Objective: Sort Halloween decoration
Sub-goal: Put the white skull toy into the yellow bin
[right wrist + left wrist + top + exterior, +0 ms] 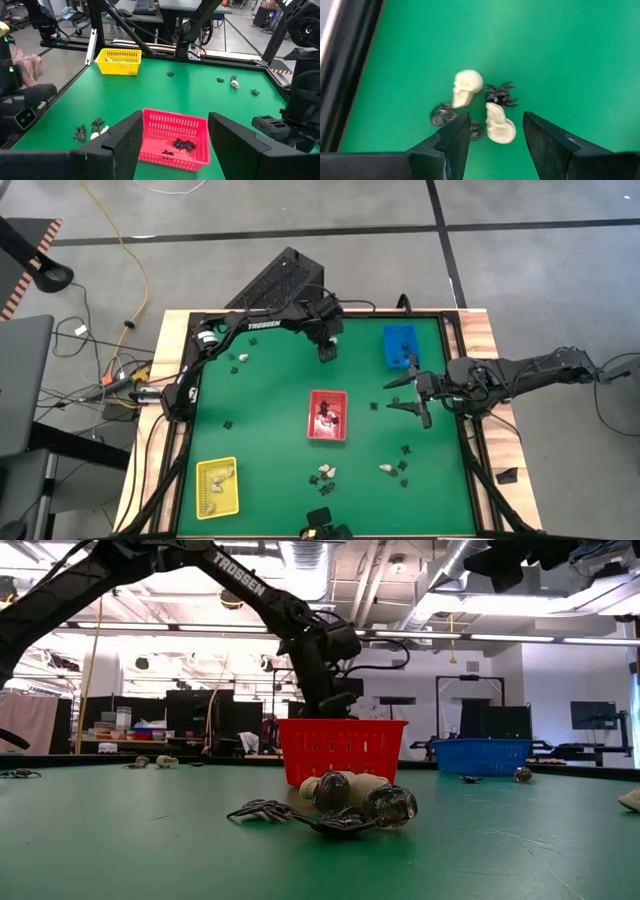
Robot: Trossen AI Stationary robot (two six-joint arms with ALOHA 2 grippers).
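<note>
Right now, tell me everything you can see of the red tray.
The red tray is a small rectangular basket that looks like plastic, with slotted walls and an open top. It sits upright and flat on the green table, near its middle, roughly between the two arms. Inside lie a few small black spider shapes, gathered on its floor; no cream pieces show in it. Nothing else touches it: neither gripper is on it, and the loose pieces on the table lie apart from its walls.

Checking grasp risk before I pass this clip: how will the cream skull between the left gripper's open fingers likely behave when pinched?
The skull looks rounded and smooth, so it may squirt or roll out of the left gripper. It seems small and probably light. The black spider touching it would likely shift too.
</note>
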